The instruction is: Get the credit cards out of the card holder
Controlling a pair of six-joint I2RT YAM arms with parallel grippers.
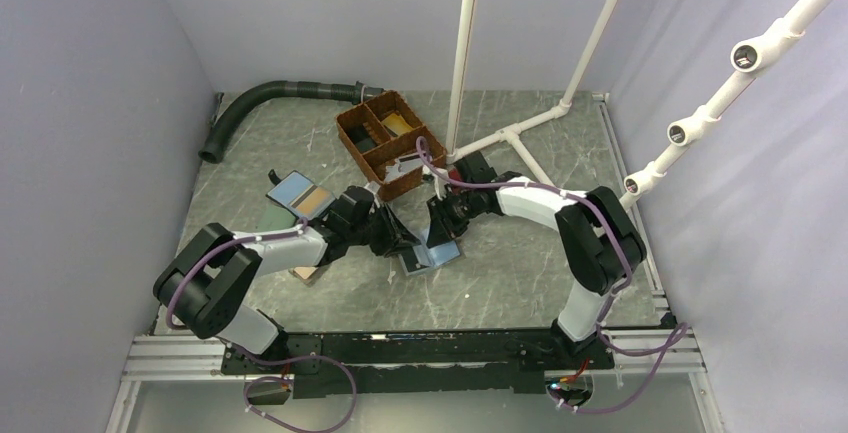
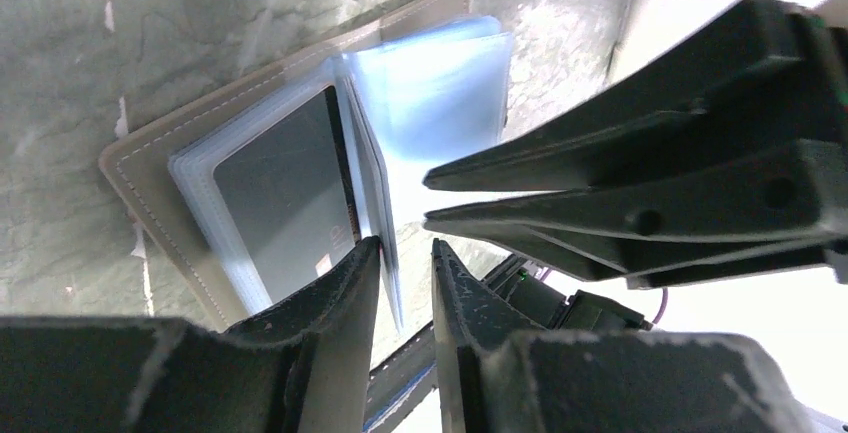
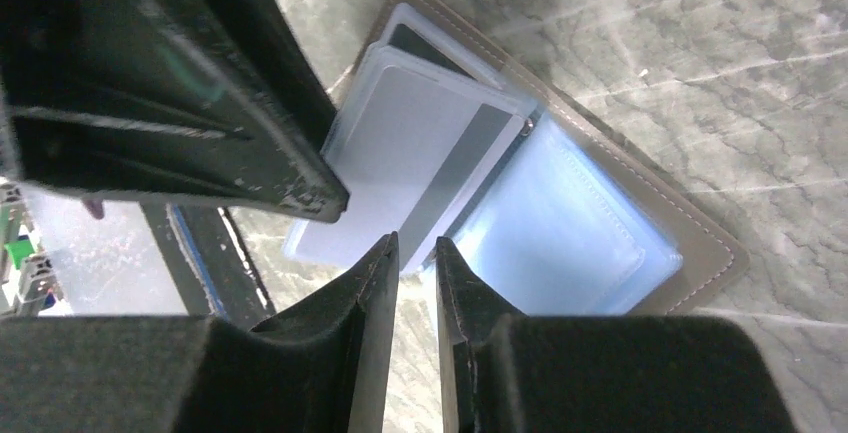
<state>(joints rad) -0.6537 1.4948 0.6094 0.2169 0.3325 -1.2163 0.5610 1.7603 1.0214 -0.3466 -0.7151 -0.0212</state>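
The card holder (image 1: 432,257) lies open on the table, taupe outside with light blue sleeves, between both grippers. In the left wrist view a grey card (image 2: 285,193) sits in a sleeve of the holder (image 2: 150,168). My left gripper (image 2: 405,250) has its jaws a narrow gap apart around a raised blue sleeve leaf (image 2: 440,83), which lies against one finger. In the right wrist view a pale card with a grey stripe (image 3: 420,148) sits in the raised sleeve leaf of the holder (image 3: 700,243). My right gripper (image 3: 412,248) is narrowly open at that card's lower edge.
A brown divided tray (image 1: 385,138) stands behind the holder. A blue wallet with a tan panel (image 1: 300,193) lies at the left. A black hose (image 1: 250,103) curves at the back left. White pipes (image 1: 520,138) stand at the back right.
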